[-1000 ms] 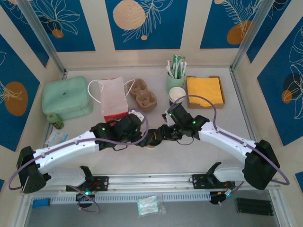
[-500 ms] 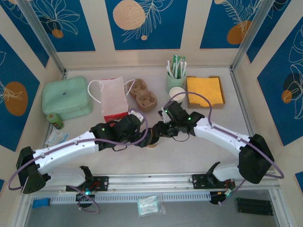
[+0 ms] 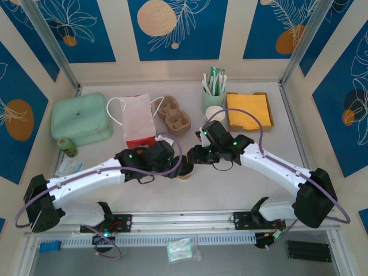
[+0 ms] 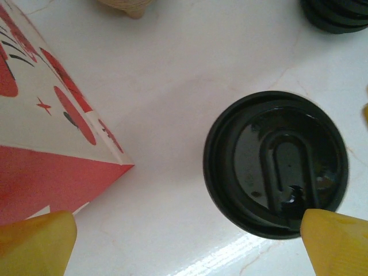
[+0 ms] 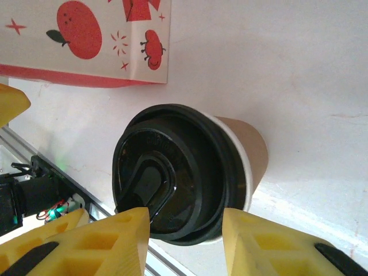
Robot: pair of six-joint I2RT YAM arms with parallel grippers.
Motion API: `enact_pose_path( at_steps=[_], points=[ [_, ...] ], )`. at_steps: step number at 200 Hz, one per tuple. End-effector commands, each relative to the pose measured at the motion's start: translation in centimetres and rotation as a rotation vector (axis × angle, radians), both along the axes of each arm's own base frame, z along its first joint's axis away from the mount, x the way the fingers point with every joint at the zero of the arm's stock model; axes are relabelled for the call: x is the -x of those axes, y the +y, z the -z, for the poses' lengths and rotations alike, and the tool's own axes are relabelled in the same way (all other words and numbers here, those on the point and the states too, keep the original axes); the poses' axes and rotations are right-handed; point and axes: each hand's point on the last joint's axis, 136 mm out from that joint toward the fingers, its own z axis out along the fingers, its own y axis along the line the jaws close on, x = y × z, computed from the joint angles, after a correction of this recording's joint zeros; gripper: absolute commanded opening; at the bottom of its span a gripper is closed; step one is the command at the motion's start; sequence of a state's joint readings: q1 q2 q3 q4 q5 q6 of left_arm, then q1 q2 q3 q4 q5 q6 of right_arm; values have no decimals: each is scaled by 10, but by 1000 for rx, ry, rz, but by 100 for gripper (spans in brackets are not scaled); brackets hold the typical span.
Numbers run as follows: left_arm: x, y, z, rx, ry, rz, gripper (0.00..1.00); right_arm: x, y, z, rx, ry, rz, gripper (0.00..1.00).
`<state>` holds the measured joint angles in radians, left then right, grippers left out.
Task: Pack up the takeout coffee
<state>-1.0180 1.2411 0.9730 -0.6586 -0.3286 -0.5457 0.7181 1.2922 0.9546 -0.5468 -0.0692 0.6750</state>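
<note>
The takeout coffee (image 3: 185,171), a brown paper cup with a black lid, stands on the table between my two grippers. In the right wrist view the cup (image 5: 248,150) is seen at an angle. My right gripper (image 5: 185,244) is part open, with both fingertips at the lid's near edge. In the left wrist view the lid (image 4: 276,164) lies ahead of my open left gripper (image 4: 187,247), close to its right fingertip (image 4: 339,244). The red-and-white bag (image 3: 138,121) lies just beyond, its corner (image 4: 52,155) to the cup's left.
A cardboard cup carrier (image 3: 174,115), a lidless white cup (image 3: 215,115), a green holder of sticks (image 3: 213,92) and a tray of orange napkins (image 3: 249,110) line the back. A green box (image 3: 80,118) and small can (image 3: 69,146) sit left. Loose black lids (image 4: 339,14) lie nearby.
The left gripper has come down slightly, staying beside the cup. The right gripper moved slightly up and toward the back, and is now at the cup's right side. The cup has not moved.
</note>
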Motion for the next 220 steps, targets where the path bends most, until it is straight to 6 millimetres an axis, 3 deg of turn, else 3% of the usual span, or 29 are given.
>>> enact_pose_path(
  at_steps=[1, 116, 176, 220],
  points=[
    [-6, 13, 10, -67, -6, -55, 99, -2, -8, 2, 27, -1, 6, 39],
    [-10, -7, 25, -50, 21, -23, 100, -3, -4, 25, 33, 39, -7, 43],
    [-6, -28, 12, 44, 19, 61, 99, -4, -2, 25, 30, 40, -9, 54],
    [-7, -18, -6, 69, -11, 9, 99, -5, -2, 29, 39, 46, -10, 58]
  ],
)
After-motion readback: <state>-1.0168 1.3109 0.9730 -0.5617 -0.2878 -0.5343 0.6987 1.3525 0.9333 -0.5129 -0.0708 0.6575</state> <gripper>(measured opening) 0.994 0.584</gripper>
